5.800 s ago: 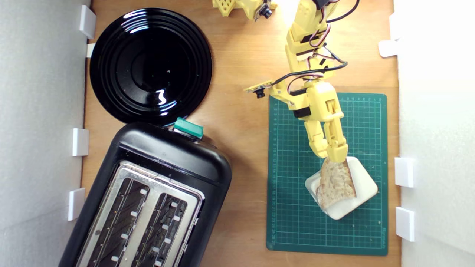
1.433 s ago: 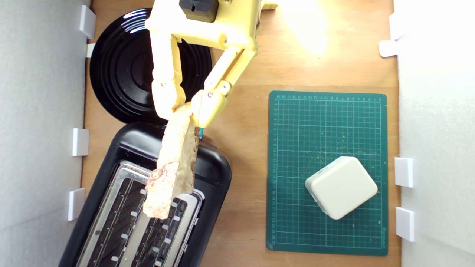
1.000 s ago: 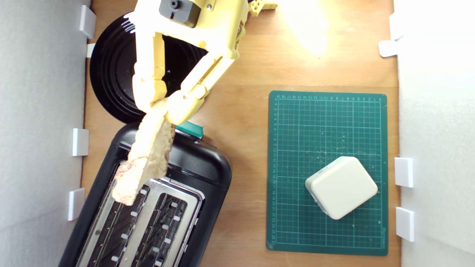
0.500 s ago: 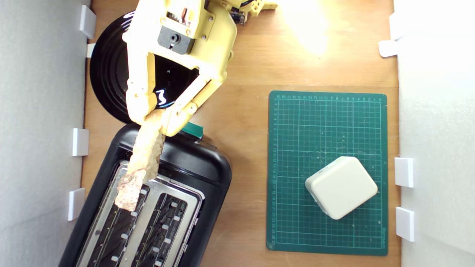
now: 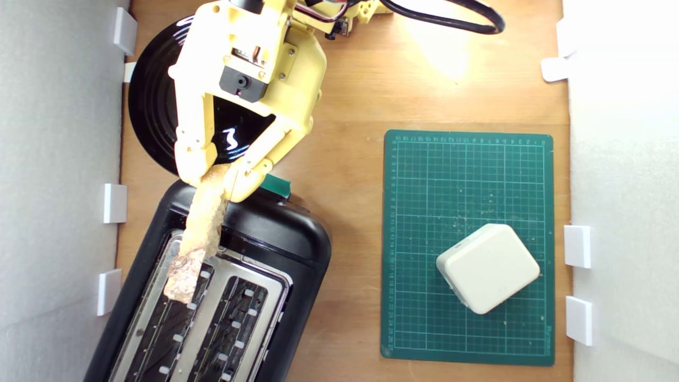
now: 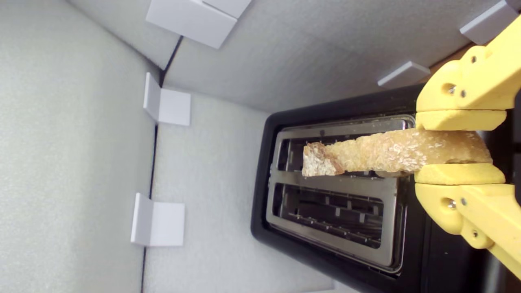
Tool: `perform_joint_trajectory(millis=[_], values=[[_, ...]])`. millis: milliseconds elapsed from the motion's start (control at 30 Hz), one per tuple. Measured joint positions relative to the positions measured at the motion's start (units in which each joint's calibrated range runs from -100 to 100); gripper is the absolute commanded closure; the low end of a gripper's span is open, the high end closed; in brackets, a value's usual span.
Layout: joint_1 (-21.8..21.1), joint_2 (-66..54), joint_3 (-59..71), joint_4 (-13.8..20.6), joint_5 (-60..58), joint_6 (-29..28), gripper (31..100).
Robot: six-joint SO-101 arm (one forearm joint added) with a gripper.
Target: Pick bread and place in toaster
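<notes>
My gripper (image 5: 212,179) is clamped on the crust end of the bread slice (image 5: 197,233), both yellow fingertips (image 6: 460,120) pressed flat against its sides. I hold the slice edge-on above the black toaster (image 5: 276,233), its long axis running along the slot nearer the exterior view's left; the free end hangs over the silver top plate (image 6: 354,184) by that slot. The teal lever (image 5: 276,184) peeks out beside my fingers. Behind my wrist lies the glossy black plate (image 5: 154,106). Well apart, a white rounded block (image 5: 488,268) sits on the green cutting mat (image 5: 467,175).
</notes>
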Motion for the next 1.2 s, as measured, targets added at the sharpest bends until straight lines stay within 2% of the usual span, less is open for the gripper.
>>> perform_joint_trajectory(millis=[133, 767, 1200], values=[[1.6, 0.3, -0.7, -2.4, -1.0, 0.1, 82.6], [3.1, 12.3, -15.7, -3.3, -1.4, 0.1, 82.6], [5.9, 13.9, -16.9, -4.4, 2.8, 0.2, 82.6]])
